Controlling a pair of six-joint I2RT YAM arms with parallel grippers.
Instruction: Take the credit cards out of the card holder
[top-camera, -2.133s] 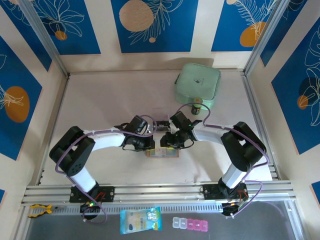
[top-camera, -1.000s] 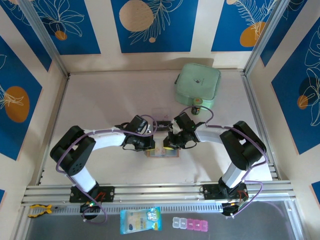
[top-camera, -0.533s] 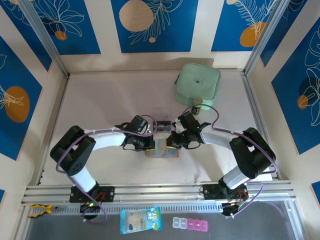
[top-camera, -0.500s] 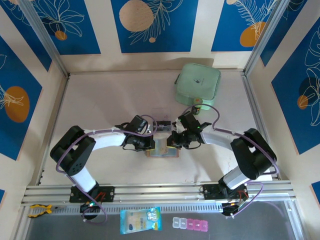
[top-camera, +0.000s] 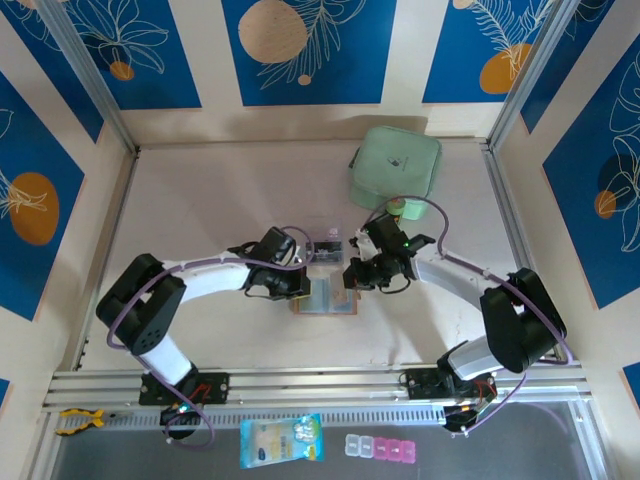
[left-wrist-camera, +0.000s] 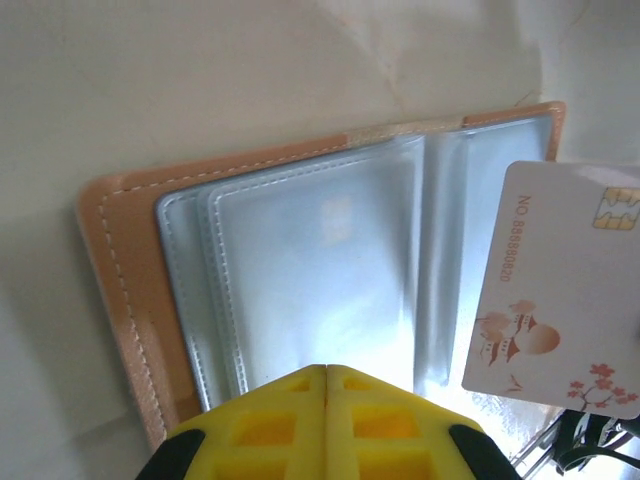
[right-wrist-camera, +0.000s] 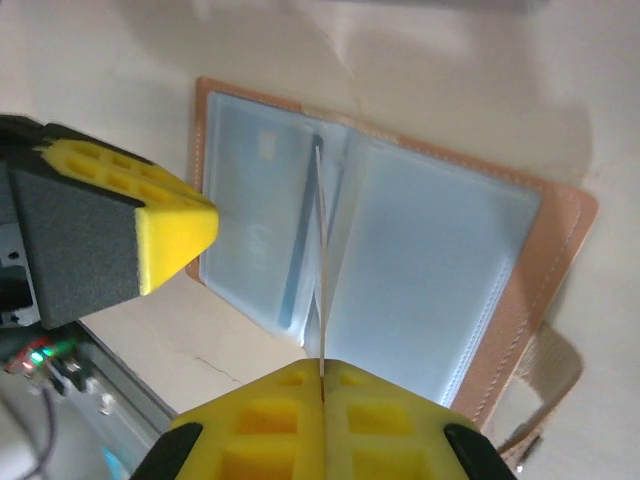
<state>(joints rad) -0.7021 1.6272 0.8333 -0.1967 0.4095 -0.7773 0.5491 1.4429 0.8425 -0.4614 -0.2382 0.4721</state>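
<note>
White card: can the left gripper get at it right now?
Probably not: the left gripper is shut over the open card holder, and the right gripper pinches the white card beside it.

You see the salmon-tan card holder spread open flat, grey see-through sleeves facing up, one white credit card with pink blossoms standing on edge over the holder's fold

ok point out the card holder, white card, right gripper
card holder (left-wrist-camera: 300, 270), left wrist view, clear inner pocket
white card (left-wrist-camera: 560, 300), left wrist view, its face
right gripper (right-wrist-camera: 322, 372), right wrist view, between fingertips
</note>
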